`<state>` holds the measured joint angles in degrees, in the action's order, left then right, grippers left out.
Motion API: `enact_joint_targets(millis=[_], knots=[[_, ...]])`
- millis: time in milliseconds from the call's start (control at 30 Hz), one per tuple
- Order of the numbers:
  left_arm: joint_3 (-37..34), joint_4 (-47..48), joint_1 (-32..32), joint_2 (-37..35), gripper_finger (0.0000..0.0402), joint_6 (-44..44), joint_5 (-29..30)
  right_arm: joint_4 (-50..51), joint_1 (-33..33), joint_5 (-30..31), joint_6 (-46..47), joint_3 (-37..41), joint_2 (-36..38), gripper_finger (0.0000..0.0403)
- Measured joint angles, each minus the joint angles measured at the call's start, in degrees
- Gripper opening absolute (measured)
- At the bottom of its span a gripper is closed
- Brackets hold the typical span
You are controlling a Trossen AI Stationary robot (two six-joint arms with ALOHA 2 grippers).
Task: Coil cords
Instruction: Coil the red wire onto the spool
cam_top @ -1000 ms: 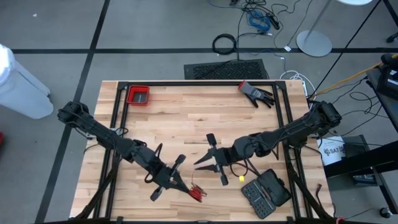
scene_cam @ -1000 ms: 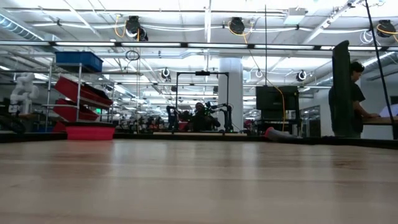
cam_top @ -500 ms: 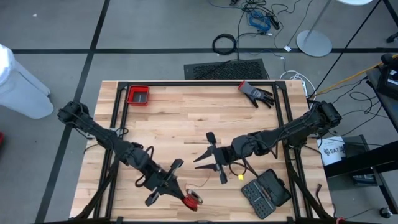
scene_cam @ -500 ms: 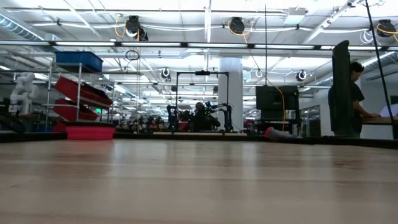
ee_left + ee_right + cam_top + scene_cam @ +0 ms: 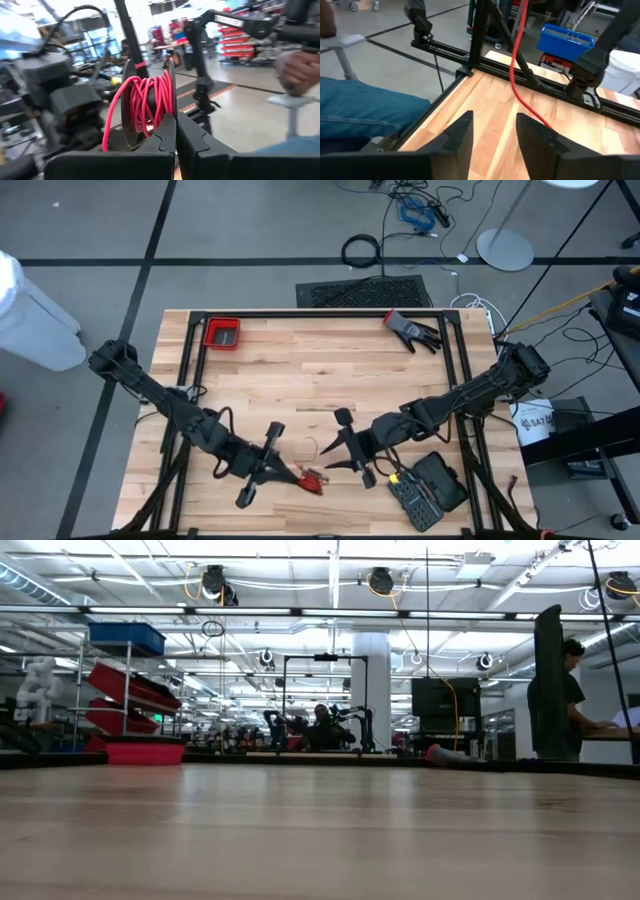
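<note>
The red cord [image 5: 145, 97] is wound in several turns on a small black disc [image 5: 131, 107] and shows in the high view as a red bundle [image 5: 312, 480] near the table's front edge. My left gripper [image 5: 293, 474] is shut on it. A loose strand [image 5: 515, 65] runs up through the air in front of my right gripper [image 5: 495, 132]. That gripper [image 5: 330, 455] stands open just right of the bundle, its fingers pointing at it. The low view shows neither gripper. My left gripper pinches the wound spool at its lower edge [image 5: 159, 131] between its two shut fingers. The fingers come at it about level, from the table's left. The spool stands upright above the fingertips, lifted clear of the table. Whether my right gripper touches the loose strand [image 5: 542, 122], I cannot tell.
A red bin [image 5: 222, 333] sits at the far left and a black glove [image 5: 412, 330] at the far right. An open black case [image 5: 428, 490] lies at the near right, with a small yellow piece [image 5: 395, 477] beside it. Black frame rails [image 5: 190, 380] edge the table. A person's leg [image 5: 360, 110] is close by.
My right gripper has gone a little toward the table's near edge, closer to the red bundle. My left gripper has swung slightly with the spool, which stays lifted clear of the table.
</note>
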<state>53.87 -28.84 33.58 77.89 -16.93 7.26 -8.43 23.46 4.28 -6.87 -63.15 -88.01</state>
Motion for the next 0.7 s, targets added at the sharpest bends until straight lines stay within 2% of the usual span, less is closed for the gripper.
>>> enact_joint_targets(millis=[167,333,700], knots=[[0.00,0.06,-0.07,-0.07,0.0002,0.00,2.37,-0.36,-0.15,0.87,-0.05,0.00,0.00,0.0164],[0.00,0.00,-0.06,-0.07,0.0002,0.00,2.39,-0.26,-0.13,6.16,-1.67,0.02,0.00,0.0171],[0.00,-0.02,-0.06,-0.07,0.0002,0.02,2.45,2.01,0.24,5.89,-1.52,0.01,0.00,0.0171]])
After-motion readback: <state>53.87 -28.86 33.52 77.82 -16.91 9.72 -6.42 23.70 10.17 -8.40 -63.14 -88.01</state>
